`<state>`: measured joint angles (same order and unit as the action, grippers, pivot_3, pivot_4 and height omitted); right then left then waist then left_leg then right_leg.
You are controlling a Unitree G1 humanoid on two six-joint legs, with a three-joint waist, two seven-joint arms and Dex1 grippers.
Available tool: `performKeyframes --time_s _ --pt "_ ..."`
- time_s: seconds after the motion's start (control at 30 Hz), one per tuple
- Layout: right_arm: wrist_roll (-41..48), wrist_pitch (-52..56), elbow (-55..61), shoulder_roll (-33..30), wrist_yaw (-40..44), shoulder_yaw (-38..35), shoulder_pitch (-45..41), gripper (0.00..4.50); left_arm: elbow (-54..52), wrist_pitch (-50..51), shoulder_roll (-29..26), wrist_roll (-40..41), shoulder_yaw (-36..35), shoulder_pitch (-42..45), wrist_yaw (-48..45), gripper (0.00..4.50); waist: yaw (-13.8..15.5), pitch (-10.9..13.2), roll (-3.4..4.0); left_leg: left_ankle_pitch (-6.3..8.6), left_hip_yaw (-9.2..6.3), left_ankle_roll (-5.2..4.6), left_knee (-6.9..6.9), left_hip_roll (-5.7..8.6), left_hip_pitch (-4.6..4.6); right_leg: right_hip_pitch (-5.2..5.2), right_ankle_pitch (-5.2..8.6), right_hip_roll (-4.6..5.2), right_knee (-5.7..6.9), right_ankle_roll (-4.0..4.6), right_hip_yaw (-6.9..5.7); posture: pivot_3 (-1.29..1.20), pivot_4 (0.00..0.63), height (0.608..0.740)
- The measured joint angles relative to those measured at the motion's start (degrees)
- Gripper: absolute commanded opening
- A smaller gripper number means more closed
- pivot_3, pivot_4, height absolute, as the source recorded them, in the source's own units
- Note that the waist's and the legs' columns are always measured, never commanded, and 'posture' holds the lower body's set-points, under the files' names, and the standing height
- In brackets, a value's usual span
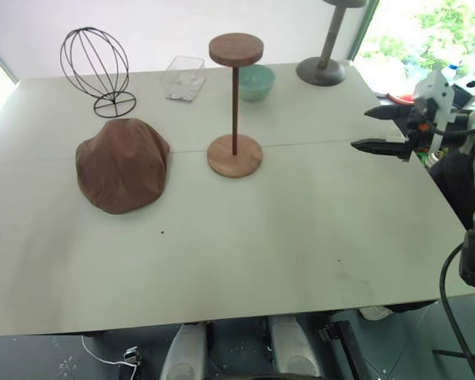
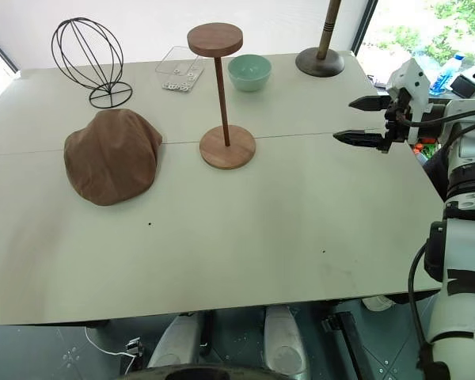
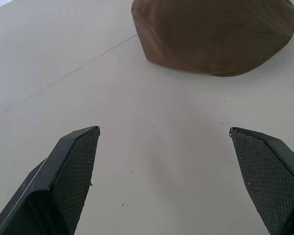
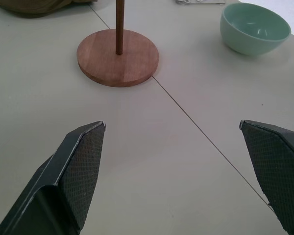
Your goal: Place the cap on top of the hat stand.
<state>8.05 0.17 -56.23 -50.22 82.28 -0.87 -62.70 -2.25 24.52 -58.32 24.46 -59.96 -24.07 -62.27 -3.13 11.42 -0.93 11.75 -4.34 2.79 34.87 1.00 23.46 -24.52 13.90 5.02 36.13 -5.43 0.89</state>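
Observation:
The brown cap (image 1: 123, 165) lies flat on the white table (image 1: 245, 237), left of centre. The wooden hat stand (image 1: 235, 107) rises just to its right, its round top disc bare. My right gripper (image 1: 372, 130) hovers open above the table's right side, pointing left toward the stand, well apart from it. In the right wrist view the stand's base (image 4: 118, 57) lies beyond its fingertips, up and to the left. My left gripper (image 3: 164, 132) is open too, with the cap (image 3: 215, 32) a short way beyond its fingertips. Nothing is held by either gripper.
A black wire globe stand (image 1: 96, 70) is at the back left, a clear plastic box (image 1: 183, 77) and a mint bowl (image 1: 256, 81) behind the hat stand, and a grey pedestal stand (image 1: 324, 59) at the back right. Clutter sits off the table's right edge.

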Motion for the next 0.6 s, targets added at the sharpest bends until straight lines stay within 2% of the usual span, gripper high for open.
performKeyframes --time_s 0.47,0.6 --pt "0.1 0.2 0.0 -0.4 1.4 -0.1 0.9 4.5 1.4 2.4 -2.4 0.0 0.8 4.9 -0.6 4.44 -0.8 0.0 0.0 0.0 0.04 -0.01 0.01 0.0 -0.03 0.01 -0.02 -0.03 0.06 -0.03 0.04 0.0 0.15 0.74" --pt "-0.1 -0.2 0.2 -0.5 1.5 -0.1 1.4 4.5 -1.2 2.6 -2.8 -0.1 3.3 6.6 -0.9 4.44 -0.8 0.0 0.0 -0.01 0.04 -0.01 0.02 0.0 -0.04 0.02 -0.03 -0.03 0.07 -0.06 0.05 0.0 0.15 0.74"
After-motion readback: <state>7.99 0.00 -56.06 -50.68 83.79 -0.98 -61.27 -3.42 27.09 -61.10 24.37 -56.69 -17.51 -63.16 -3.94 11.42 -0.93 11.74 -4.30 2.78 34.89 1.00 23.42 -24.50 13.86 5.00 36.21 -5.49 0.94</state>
